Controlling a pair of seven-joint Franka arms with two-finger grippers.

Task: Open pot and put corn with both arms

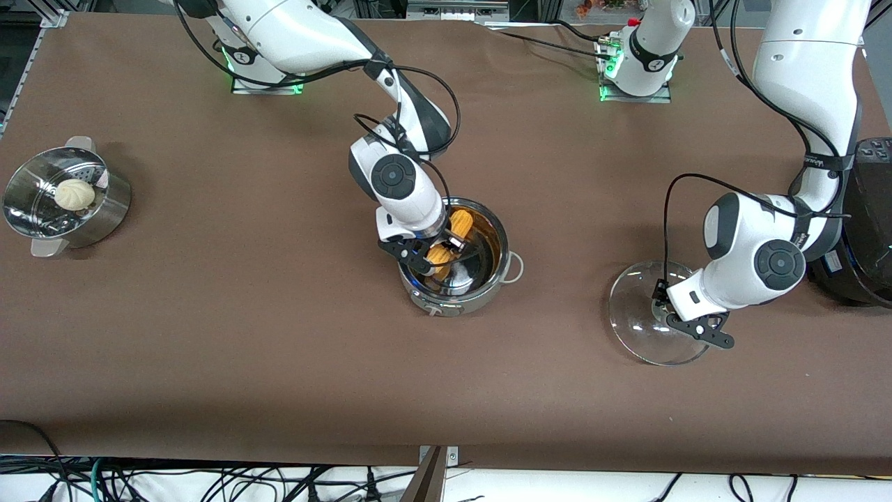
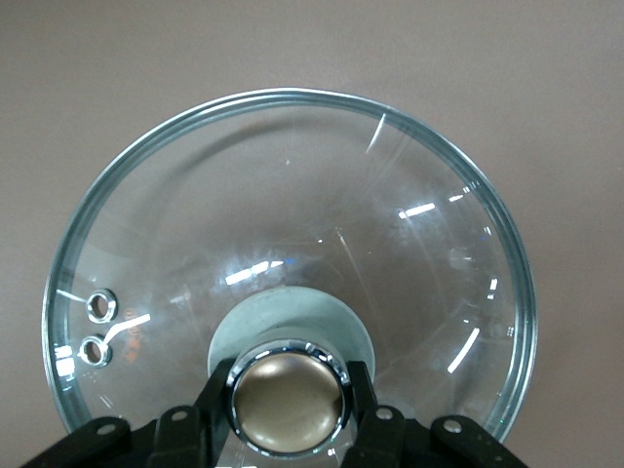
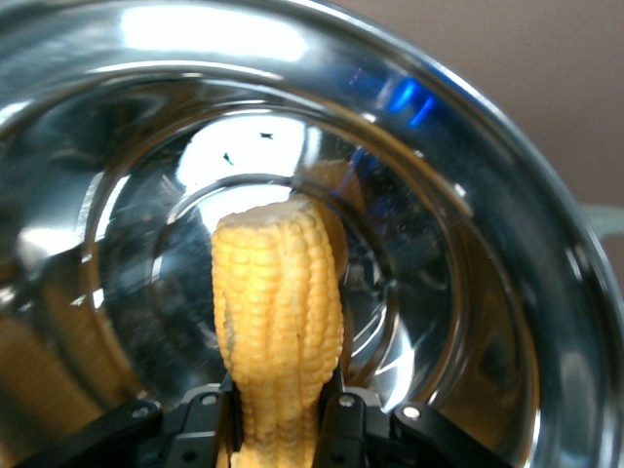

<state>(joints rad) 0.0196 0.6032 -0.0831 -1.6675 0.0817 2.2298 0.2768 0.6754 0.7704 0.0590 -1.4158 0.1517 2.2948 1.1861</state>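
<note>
The shiny steel pot (image 1: pixel 483 296) stands open mid-table. My right gripper (image 1: pixel 433 255) reaches into it, shut on the yellow corn (image 1: pixel 442 252), which hangs inside above the pot's bottom. In the right wrist view the corn (image 3: pixel 278 312) sits between the fingers (image 3: pixel 341 419) with the pot's inner wall (image 3: pixel 468 244) around it. My left gripper (image 1: pixel 672 310) is shut on the copper-topped knob (image 2: pixel 289 402) of the clear glass lid (image 1: pixel 637 321), held low at the table toward the left arm's end. The lid (image 2: pixel 292 195) fills the left wrist view.
A perforated steamer basket (image 1: pixel 111 209) with a white bun (image 1: pixel 74 194) stands at the right arm's end of the table. A big black cooker (image 1: pixel 871 230) stands at the left arm's end, close beside the left arm.
</note>
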